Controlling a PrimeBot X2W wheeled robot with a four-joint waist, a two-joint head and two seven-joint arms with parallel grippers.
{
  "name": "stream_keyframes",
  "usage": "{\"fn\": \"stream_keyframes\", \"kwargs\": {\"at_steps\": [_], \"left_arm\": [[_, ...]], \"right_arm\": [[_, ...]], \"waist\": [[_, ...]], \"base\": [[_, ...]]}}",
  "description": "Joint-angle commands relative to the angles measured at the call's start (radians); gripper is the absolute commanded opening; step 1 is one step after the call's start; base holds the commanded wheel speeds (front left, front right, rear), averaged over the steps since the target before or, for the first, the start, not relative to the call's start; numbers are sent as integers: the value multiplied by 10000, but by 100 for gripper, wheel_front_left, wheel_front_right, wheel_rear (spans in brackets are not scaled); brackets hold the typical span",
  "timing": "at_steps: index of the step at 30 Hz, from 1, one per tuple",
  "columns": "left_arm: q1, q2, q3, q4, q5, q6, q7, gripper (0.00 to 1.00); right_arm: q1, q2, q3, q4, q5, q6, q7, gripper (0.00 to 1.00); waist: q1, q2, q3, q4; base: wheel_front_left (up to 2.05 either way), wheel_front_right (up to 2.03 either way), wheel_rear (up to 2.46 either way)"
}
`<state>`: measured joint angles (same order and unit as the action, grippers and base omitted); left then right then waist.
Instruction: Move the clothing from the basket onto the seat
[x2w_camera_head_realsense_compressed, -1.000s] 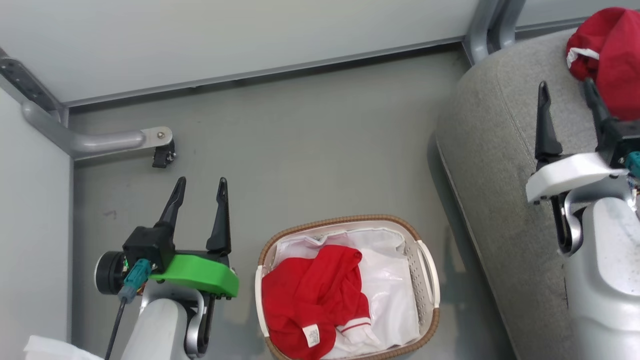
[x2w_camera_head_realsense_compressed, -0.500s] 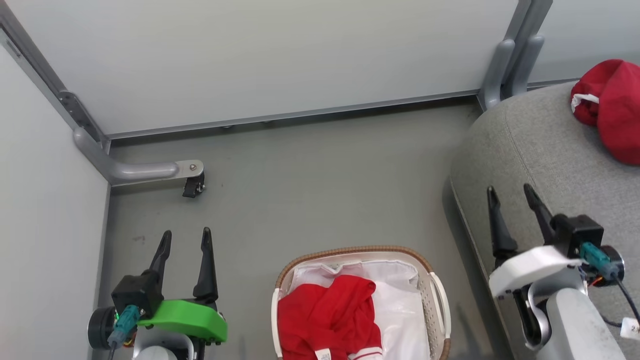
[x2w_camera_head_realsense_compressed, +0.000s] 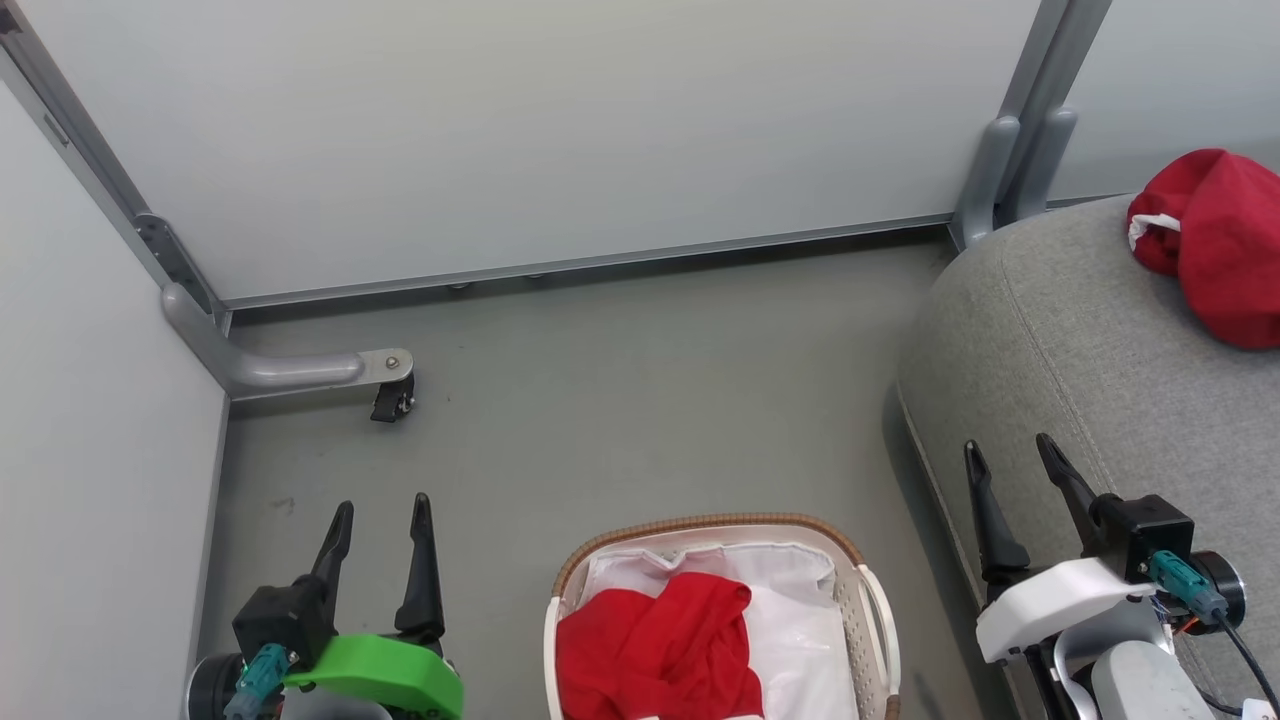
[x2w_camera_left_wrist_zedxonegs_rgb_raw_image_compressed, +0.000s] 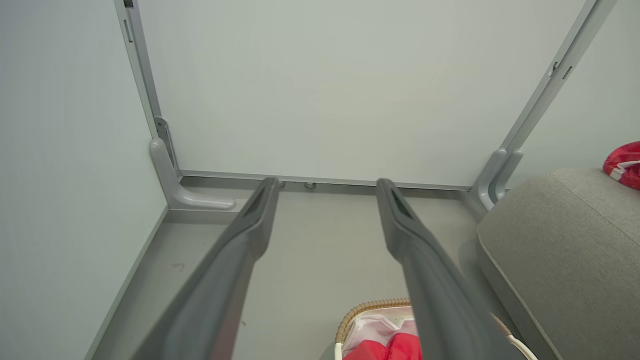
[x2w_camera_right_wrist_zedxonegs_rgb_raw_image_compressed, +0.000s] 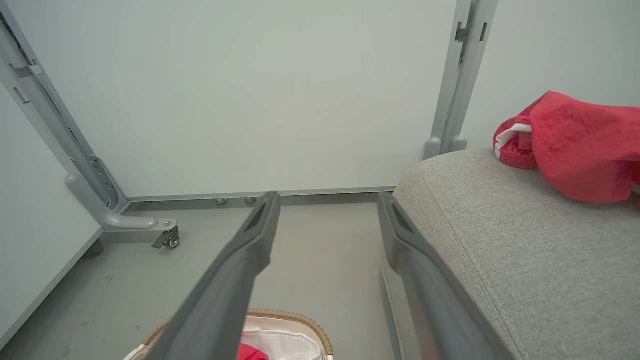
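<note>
A small white basket (x2w_camera_head_realsense_compressed: 700, 522) with a brown rim, down on the grey floor (x2w_camera_head_realsense_compressed: 620, 400). Sits at the bottom middle of the head view, between the two arms. Inside it, a white liner (x2w_camera_head_realsense_compressed: 800, 620) and a crumpled red cloth (x2w_camera_head_realsense_compressed: 660, 650), more to the left side of the basket. To the right, a big grey seat (x2w_camera_head_realsense_compressed: 1050, 340), round at the corner, near the basket but not touching it. On top of the seat, far to the right, a red bundle (x2w_camera_head_realsense_compressed: 1215, 240) with a bit of white trim. Rests there, well apart from the basket. Low on the left, above the floor and to the left of the basket, the left gripper (x2w_camera_head_realsense_compressed: 383, 502). Open wide, with nothing between the fingers. Low on the right, by the left edge of the seat, the right gripper (x2w_camera_head_realsense_compressed: 1006, 442). Open wide too, holding nothing, and well apart from the red bundle. At the back, a pale wall (x2w_camera_head_realsense_compressed: 550, 130). On the left by the wall, a grey metal foot (x2w_camera_head_realsense_compressed: 300, 370) with a small black wheel (x2w_camera_head_realsense_compressed: 392, 402). In the left wrist view, a bit of brown rim and a peek of red cloth at the bottom edge. In the right wrist view, the red bundle up on the seat at the right.
</note>
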<state>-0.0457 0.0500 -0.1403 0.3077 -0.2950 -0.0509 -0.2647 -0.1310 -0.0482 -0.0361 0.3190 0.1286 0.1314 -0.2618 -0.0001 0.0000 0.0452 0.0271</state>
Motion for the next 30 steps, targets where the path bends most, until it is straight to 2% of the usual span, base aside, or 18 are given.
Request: {"fn": "stream_keyframes", "kwargs": {"at_steps": [1,30], "left_arm": [[123,11,-18,40,-7,66,5,100],[-20,10,-208,158,124,-20,6,100]], "right_arm": [[135,-42,3,-21,-110,-14,-49,100],[142,-41,148,-51,-82,-14,-49,100]], "waist": [[1,0,-12,-19],[1,0,-74,-60]], "base": [[0,0,0],[0,0,0]]}}
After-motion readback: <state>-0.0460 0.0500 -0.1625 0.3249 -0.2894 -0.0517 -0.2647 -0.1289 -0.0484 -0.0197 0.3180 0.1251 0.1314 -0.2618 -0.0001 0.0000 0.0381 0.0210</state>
